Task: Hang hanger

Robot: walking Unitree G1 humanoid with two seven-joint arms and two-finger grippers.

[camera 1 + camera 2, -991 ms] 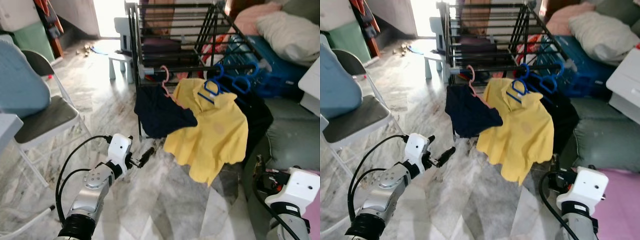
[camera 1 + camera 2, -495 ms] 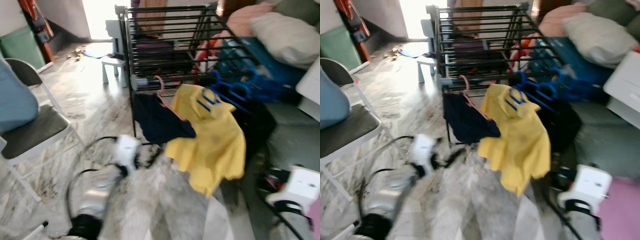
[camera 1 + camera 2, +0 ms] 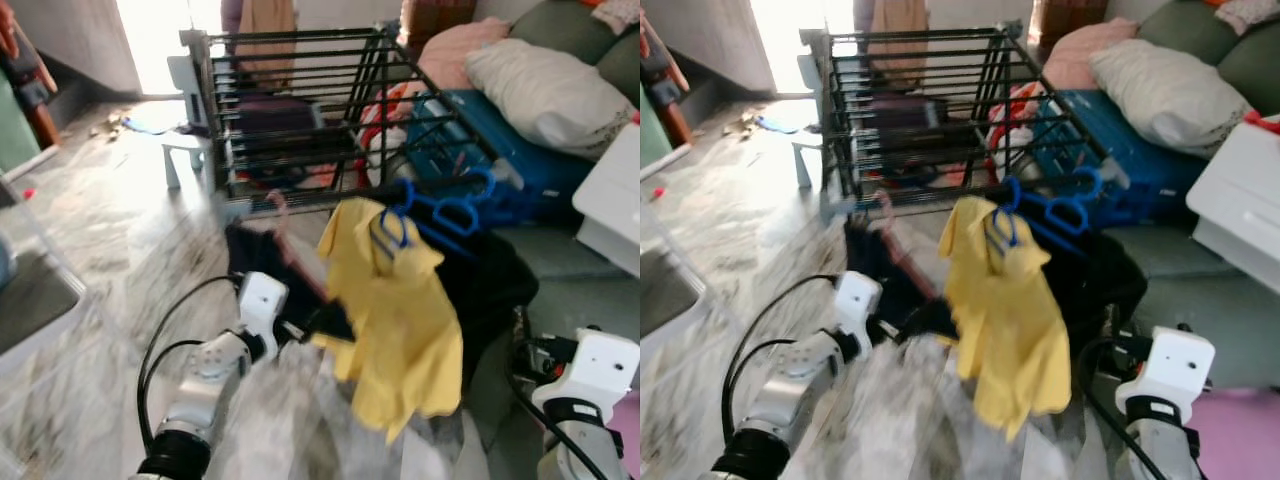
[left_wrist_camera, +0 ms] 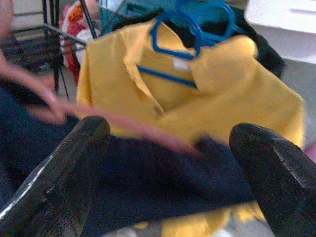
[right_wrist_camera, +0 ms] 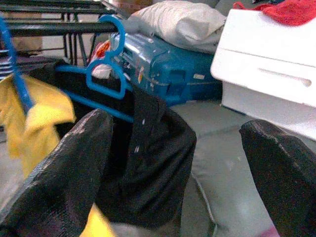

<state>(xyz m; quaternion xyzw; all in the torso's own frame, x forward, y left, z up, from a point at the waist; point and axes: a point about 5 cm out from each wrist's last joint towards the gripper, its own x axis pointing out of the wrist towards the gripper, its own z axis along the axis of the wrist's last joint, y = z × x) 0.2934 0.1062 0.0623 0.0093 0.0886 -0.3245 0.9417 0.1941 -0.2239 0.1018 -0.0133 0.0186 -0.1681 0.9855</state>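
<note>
A pink hanger [image 3: 273, 208] carrying a navy garment [image 3: 250, 262] hangs on the front rail of the black drying rack [image 3: 290, 100]. Beside it hangs a yellow shirt [image 3: 400, 310] on a blue hanger [image 3: 392, 222], then a black garment [image 3: 492, 285] on another blue hanger [image 3: 455, 208]. My left gripper [image 3: 314, 322] is open at the navy garment's lower edge; the left wrist view has the pink hanger [image 4: 123, 126] and navy cloth between its fingers [image 4: 54, 168]. My right gripper [image 5: 173, 173] is open, low at the right, facing the black garment [image 5: 148, 158].
A blue case [image 3: 500, 120], pillows [image 3: 545, 85] and a green sofa [image 3: 590, 290] lie to the right. A white drawer unit [image 3: 615, 210] stands at the right edge. A small stool [image 3: 185, 150] is behind the rack, and a folding chair seat [image 3: 35, 300] is at the left.
The camera has swung and come closer to the rack, with blur. My left gripper has reached forward from open floor to the navy garment's lower edge. The right arm stays low.
</note>
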